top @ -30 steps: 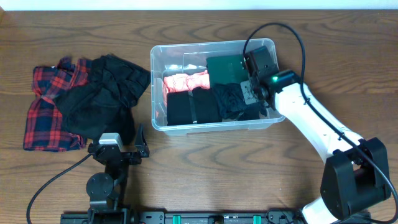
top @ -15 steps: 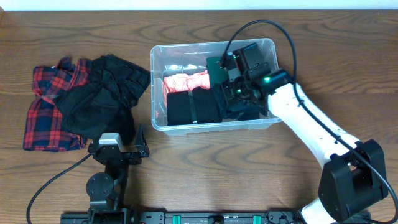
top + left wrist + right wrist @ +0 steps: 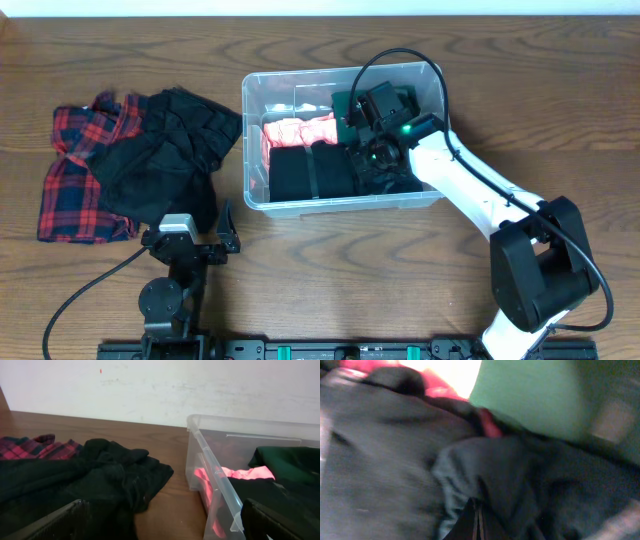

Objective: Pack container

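With your right gripper closed, tips together on the crumpled black garment inside the clear rectangular plastic container in the middle of the wooden counter, press it flat below the rim; your left gripper rests open.

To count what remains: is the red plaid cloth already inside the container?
No, the red plaid cloth lies on the table, outside the container.

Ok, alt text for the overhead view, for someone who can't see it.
The right gripper reaches into a clear plastic container of folded pink, black and dark green clothes. Beside it lie a black garment and a red plaid shirt; the left gripper sits open.
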Tool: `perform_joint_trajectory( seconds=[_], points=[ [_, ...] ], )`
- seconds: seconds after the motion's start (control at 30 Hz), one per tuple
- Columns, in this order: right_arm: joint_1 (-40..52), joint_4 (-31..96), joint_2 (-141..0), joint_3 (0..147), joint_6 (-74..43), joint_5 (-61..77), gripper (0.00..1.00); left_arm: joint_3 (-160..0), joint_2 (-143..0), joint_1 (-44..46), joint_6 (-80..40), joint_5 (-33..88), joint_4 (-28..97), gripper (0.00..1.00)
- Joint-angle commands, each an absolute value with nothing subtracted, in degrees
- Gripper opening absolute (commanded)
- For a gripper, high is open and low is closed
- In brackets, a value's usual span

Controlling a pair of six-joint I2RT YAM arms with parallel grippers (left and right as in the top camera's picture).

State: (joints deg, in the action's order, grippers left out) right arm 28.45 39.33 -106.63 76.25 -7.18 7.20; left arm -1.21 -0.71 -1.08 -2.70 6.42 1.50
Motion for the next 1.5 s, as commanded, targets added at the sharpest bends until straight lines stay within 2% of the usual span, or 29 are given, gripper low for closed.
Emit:
perform_joint_trajectory(
  seconds=[0.0, 0.27, 0.63, 0.97, 1.2, 1.27, 1.33, 1.47],
  points=[
    [26.39, 40.62, -106.76, 77.14, -7.81, -2.07, 0.02, -0.23, -0.60, -1.39, -1.76, 7.07, 3.42, 0.98],
    [23.59, 41.56, -106.80, 77.14, -6.09, -3.84, 0.02, -0.23, -0.60, -1.37, -1.76, 7.07, 3.42, 0.98],
    [26.59, 39.42, -107.22, 77.12, -5.28, 1.93, 0.07, -0.23, -0.60, -1.39, -1.76, 7.07, 3.42, 0.98],
    [29.87, 37.78, -115.20, 77.12, -5.72, 1.98, 0.04, -0.23, -0.60, -1.37, -1.76, 7.07, 3.42, 0.98],
    [29.26, 39.29, -113.32, 78.91, -6.79, 1.98, 0.03, -0.23, -0.60, -1.37, -1.76, 7.07, 3.42, 0.98],
    [29.15, 41.30, -111.28, 80.75, -6.79, 1.96, 0.12, -0.23, -0.60, -1.39, -1.76, 7.07, 3.42, 0.98],
    [28.82, 43.83, -108.55, 83.09, -6.76, 1.96, 0.31, -0.23, -0.60, -1.39, -1.76, 7.07, 3.42, 0.98],
    [27.81, 49.06, -102.35, 88.75, -6.79, 1.96, 0.76, -0.23, -0.60, -1.39, -1.76, 7.07, 3.42, 0.98]
  ],
)
